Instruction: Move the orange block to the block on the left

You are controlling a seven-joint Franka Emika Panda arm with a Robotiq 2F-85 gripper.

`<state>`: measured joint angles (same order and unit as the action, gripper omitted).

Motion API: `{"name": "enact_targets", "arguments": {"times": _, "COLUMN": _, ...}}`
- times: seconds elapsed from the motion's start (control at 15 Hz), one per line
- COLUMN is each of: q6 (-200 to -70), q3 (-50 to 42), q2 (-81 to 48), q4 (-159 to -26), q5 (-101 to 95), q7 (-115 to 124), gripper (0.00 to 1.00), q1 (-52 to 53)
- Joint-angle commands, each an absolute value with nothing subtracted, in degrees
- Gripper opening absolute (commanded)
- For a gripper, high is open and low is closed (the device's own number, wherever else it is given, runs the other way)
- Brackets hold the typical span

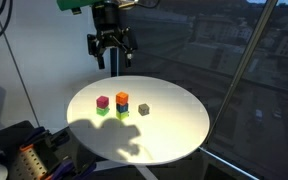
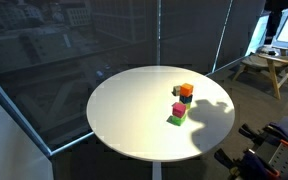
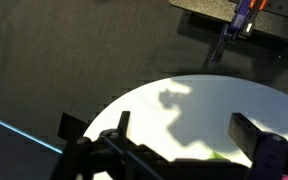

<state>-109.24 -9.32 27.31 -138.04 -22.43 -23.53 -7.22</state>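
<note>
Now black gripper hangs empty, jaws apart, above round white table's near side. Risk: off-centre descent knocks small orange cube off blue cube beneath.

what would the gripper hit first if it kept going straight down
Likely the bare white table, near the orange block: the open gripper points down above it. Depth is unclear, so this is uncertain.

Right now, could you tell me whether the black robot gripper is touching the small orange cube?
Apart. In an exterior view the black robot gripper hangs open well above the small orange cube, with a clear gap between them.
</note>
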Motion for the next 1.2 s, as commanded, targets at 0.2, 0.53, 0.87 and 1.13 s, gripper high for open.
{"name": "enact_targets", "arguments": {"times": 0.2, "q6": -109.11, "q3": -9.53, "q2": 27.65, "q4": -138.74, "q5": -21.51, "q7": -23.67, "gripper": 1.00, "q1": -5.86}}
{"name": "enact_targets", "arguments": {"times": 0.53, "q6": -110.06, "q3": -9.31, "q2": 27.90, "q4": -139.98, "q5": -17.76, "q7": -23.74, "gripper": 1.00, "q1": -3.35}}
{"name": "enact_targets", "arguments": {"times": 0.87, "q6": -112.17, "q3": -8.53, "q2": 27.15, "q4": -140.15, "q5": -12.79, "q7": -22.47, "gripper": 1.00, "q1": -1.01}}
{"name": "enact_targets", "arguments": {"times": 1.13, "q6": -115.54, "q3": -7.39, "q2": 25.51, "q4": -139.61, "q5": -10.08, "q7": -19.59, "gripper": 1.00, "q1": -0.39}}
